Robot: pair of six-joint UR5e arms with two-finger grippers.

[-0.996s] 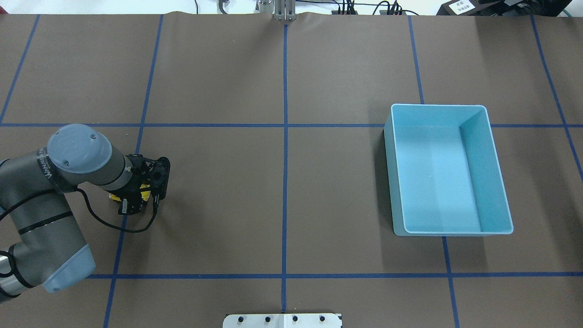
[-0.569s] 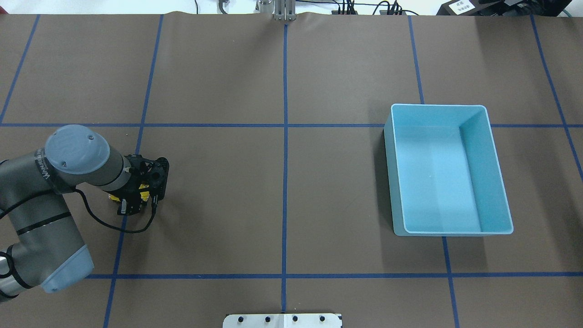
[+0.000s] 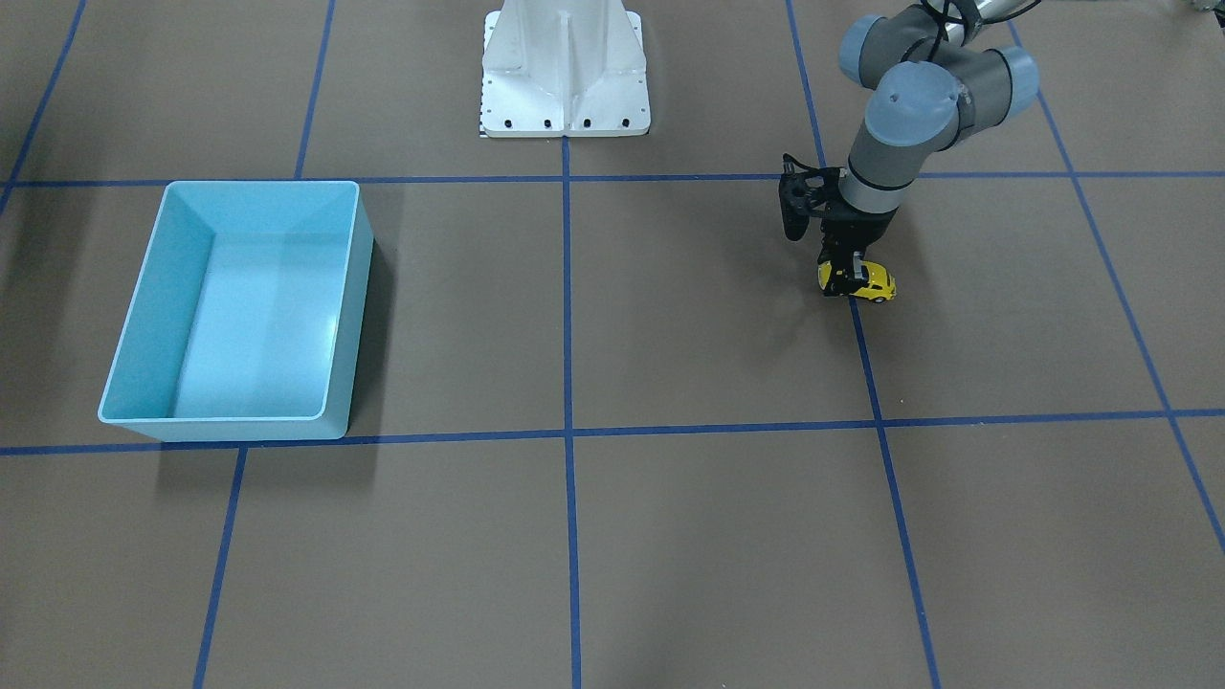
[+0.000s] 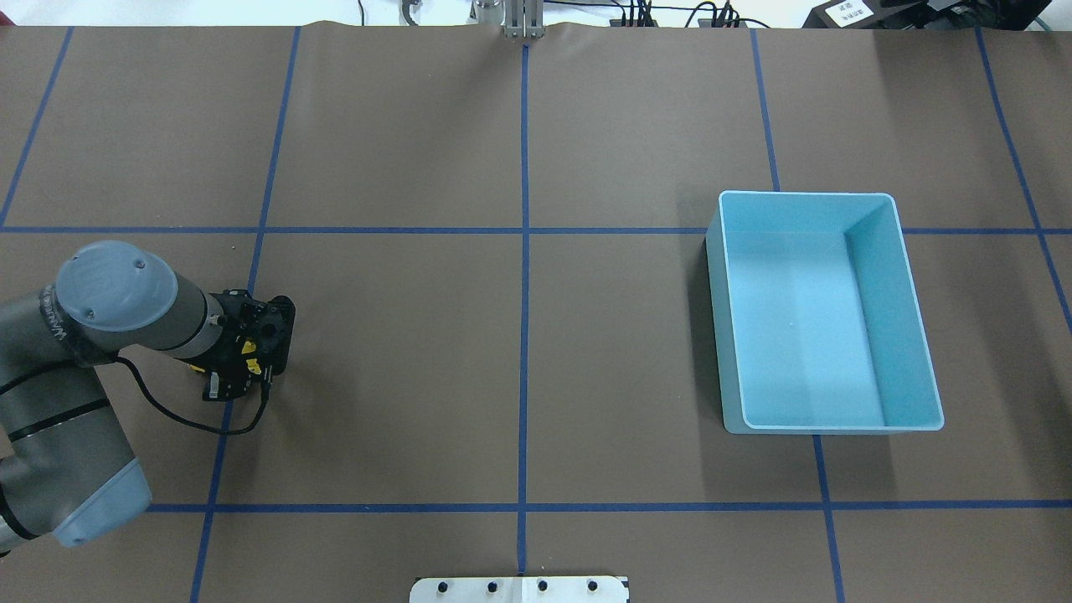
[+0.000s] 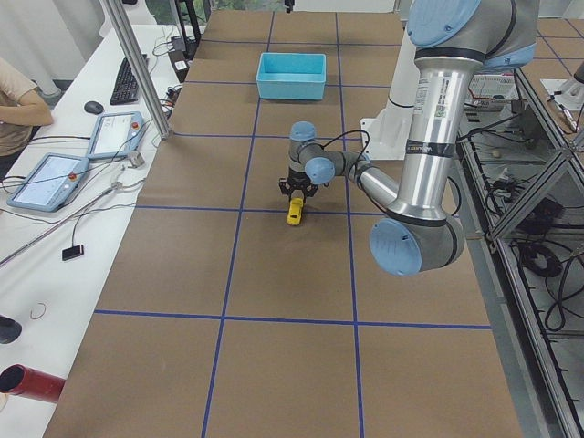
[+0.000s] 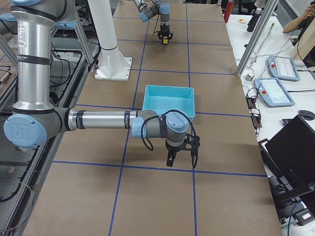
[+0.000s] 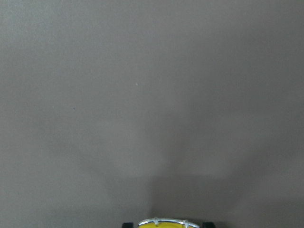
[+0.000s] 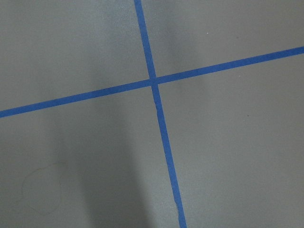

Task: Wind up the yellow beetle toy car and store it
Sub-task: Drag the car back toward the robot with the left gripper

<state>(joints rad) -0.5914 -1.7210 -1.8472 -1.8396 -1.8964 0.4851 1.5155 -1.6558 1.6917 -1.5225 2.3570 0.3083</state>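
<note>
The yellow beetle toy car (image 3: 866,284) stands on its wheels on the brown table on the robot's left side, on a blue tape line. My left gripper (image 3: 844,276) points straight down and is shut on the car's end. From overhead only slivers of the car (image 4: 249,345) show under the left gripper (image 4: 236,368). The car's yellow edge (image 7: 164,223) shows at the bottom of the left wrist view. The car also shows in the exterior left view (image 5: 295,213). My right gripper (image 6: 182,158) hangs over the table near the bin; it is open.
The light-blue bin (image 4: 875,276) sits empty on the robot's right half, far from the car; it also shows in the front-facing view (image 3: 354,306). The white robot base (image 3: 565,86) stands at the table's near edge. Blue tape lines grid the brown table.
My left arm has drawn back toward the overhead view's left and slightly toward the robot, pulling the car along the table in its grip.
</note>
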